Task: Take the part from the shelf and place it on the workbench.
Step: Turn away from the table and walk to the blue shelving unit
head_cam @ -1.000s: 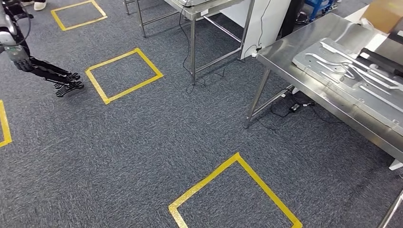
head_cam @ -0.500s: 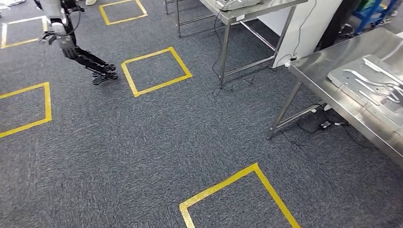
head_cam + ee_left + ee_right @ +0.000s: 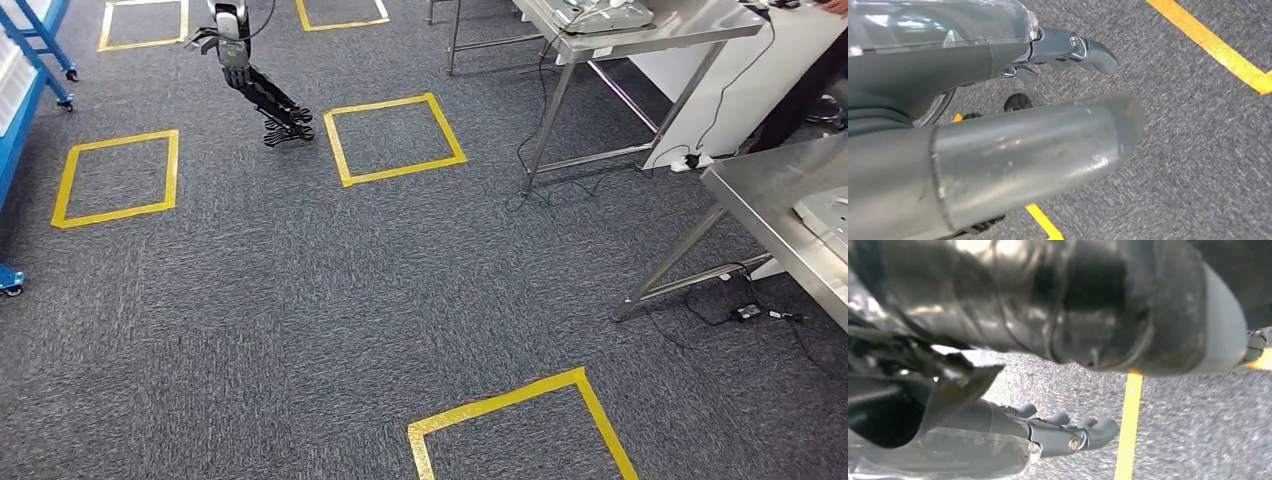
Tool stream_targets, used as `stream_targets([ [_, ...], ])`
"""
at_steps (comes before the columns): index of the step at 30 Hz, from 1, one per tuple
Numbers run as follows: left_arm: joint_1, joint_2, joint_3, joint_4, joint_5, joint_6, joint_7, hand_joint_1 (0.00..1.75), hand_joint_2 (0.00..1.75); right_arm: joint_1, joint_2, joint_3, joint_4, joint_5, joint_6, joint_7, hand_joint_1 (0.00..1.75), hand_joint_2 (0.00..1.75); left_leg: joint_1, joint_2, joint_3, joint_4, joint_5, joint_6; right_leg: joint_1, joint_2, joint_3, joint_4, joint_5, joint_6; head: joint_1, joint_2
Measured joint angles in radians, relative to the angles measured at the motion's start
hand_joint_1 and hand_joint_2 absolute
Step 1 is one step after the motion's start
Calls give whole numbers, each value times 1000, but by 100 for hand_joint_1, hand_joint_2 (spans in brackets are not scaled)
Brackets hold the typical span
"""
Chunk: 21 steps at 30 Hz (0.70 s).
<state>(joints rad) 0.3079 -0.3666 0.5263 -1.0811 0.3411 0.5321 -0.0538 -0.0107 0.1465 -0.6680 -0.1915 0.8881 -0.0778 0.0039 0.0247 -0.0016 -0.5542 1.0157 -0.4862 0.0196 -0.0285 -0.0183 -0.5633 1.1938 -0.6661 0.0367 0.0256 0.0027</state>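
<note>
From the head view, another robot's hand [image 3: 278, 112] hangs over the grey carpet beside a yellow taped square [image 3: 395, 138], fingers extended and holding nothing; a steel bench [image 3: 765, 190] stands at right, a blue shelf [image 3: 30, 60] at left. I cannot tell where the part is. In the left wrist view, the left hand's fingers [image 3: 1088, 50] lie apart and hold nothing. In the right wrist view, the right hand [image 3: 1068, 432] has loosely extended fingers and holds nothing.

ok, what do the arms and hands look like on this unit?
Left arm: silver, with a thin black cable looping off the wrist. Left hand: dark, slim segmented fingers and a thick grey rounded thumb. Right hand: dark grey fingers, a screw head showing, behind a clear glossy cover.
</note>
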Motion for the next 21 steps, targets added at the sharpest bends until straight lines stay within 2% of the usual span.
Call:
stream_targets([
  [1, 0, 0, 0, 0, 0, 0, 0, 0, 0, 1, 0, 0, 1, 0, 0, 0, 0, 0, -4, -13, -2, 0, 0, 3, 3, 9, -33, 62, -22, -4, 0, 0],
  [2, 0, 0, -1, 0, 0, -1, 0, 0, 0, 1, 0, 0, 1, 0, 0, 0, 0, 0, -9, -26, -2, 0, 1, 5, 7, 12, -55, 97, -23, -10, 0, 0],
  [3, 0, 0, -1, 0, -1, -1, 0, 0, 0, 1, 0, 0, 1, 0, 0, 0, 0, 0, -13, -40, 0, 0, 0, 6, 12, 15, -59, 94, -3, -18, 0, 0],
  [4, 0, 0, -1, 0, -2, -3, 0, 0, 0, 2, 0, 0, 2, 0, 0, 0, 0, 0, -16, -55, 3, 0, 0, 7, 18, 22, -46, 53, 36, -27, 0, 0],
  [5, 0, 0, 0, 0, -3, -5, 0, 0, 0, 3, -1, 0, 2, 0, 1, 0, 0, 0, -17, -70, 6, 0, 0, 7, 25, 40, -21, -15, 82, -39, 0, 0],
  [6, -1, 0, -1, 0, -5, -7, 0, 0, 0, 3, -2, 0, 2, 0, 1, 0, 0, 0, -19, -83, 8, 1, -1, 6, 30, 67, 4, -80, 118, -51, 0, 0],
  [7, -2, -1, -1, 0, -7, -9, 0, 0, 0, 4, -4, 0, 2, 0, 1, 0, 0, 0, -19, -95, 7, 1, -1, 5, 34, 91, 23, -133, 141, -59, 0, 0],
  [8, -4, -1, -1, 0, -9, -12, 0, 0, 0, 4, -5, 0, 2, 0, 1, 0, 0, 0, -18, -106, 4, 1, 1, 2, 37, 107, 33, -162, 149, -65, 1, 0],
  [9, -5, -1, -1, 0, -10, -13, 0, 0, 0, 3, -6, 0, 2, 0, 1, 0, 0, 0, -16, -117, 0, 0, 3, -2, 38, 110, 36, -170, 147, -67, 1, 0],
  [10, -5, -1, -2, 0, -11, -15, 0, 0, 0, 1, -6, 0, 2, 0, 1, 0, 0, 0, -14, -129, -4, -3, 6, -7, 38, 100, 39, -179, 148, -67, 2, 0],
  [11, -4, -1, -1, 0, -12, -16, 0, 0, 0, 0, -6, 0, 2, 0, 1, 0, 0, 0, -14, -125, -6, -1, 5, -11, 36, 86, 44, -187, 152, -68, 2, 0],
  [13, -4, -1, 0, 0, -15, -16, -1, 0, 0, 2, -6, 0, 2, 0, 1, 1, 0, 0, -18, -81, -27, 41, -25, -18, 31, 56, 56, -209, 160, -73, 1, 0],
  [14, -6, 0, 0, 0, -16, -17, -1, 0, 0, 5, -6, 0, 2, 0, 1, 1, 0, 0, -19, -47, -50, 92, -56, -21, 29, 39, 60, -216, 162, -75, 1, 0],
  [15, -8, 0, 1, 0, -17, -18, -2, 0, 0, 7, -6, 0, 2, 0, 1, 1, 0, 0, -19, -26, -82, 156, -90, -26, 30, 23, 60, -218, 162, -78, 1, 0],
  [16, -10, 0, 1, 0, -17, -18, -2, 0, 0, 8, -6, 0, 2, 0, 1, 1, 0, 0, -16, -16, -113, 218, -118, -31, 31, 6, 60, -217, 160, -79, 1, 0],
  [17, -11, 1, 1, 0, -17, -19, -2, 0, 0, 8, -6, 0, 2, 0, 1, 1, 0, 0, -13, -10, -132, 258, -128, -36, 31, -11, 60, -216, 158, -79, 1, 0],
  [18, -10, 1, 1, 0, -17, -19, -2, 0, 0, 8, -6, 0, 2, 0, 1, 1, 0, 0, -10, -6, -132, 262, -120, -40, 30, -26, 60, -214, 155, -76, 1, 0],
  [19, -10, 1, 2, 0, -17, -19, -2, 0, 0, 7, -5, 0, 2, 0, 2, 1, 0, 0, -7, 1, -110, 224, -93, -44, 28, -39, 61, -211, 151, -73, 1, 0],
  [21, -10, 1, 2, 0, -18, -21, -2, 0, 0, 6, -5, 0, 2, 0, 2, 1, 0, 0, -5, 35, -35, 90, -32, -47, 26, -62, 63, -200, 140, -62, 1, 0],
])
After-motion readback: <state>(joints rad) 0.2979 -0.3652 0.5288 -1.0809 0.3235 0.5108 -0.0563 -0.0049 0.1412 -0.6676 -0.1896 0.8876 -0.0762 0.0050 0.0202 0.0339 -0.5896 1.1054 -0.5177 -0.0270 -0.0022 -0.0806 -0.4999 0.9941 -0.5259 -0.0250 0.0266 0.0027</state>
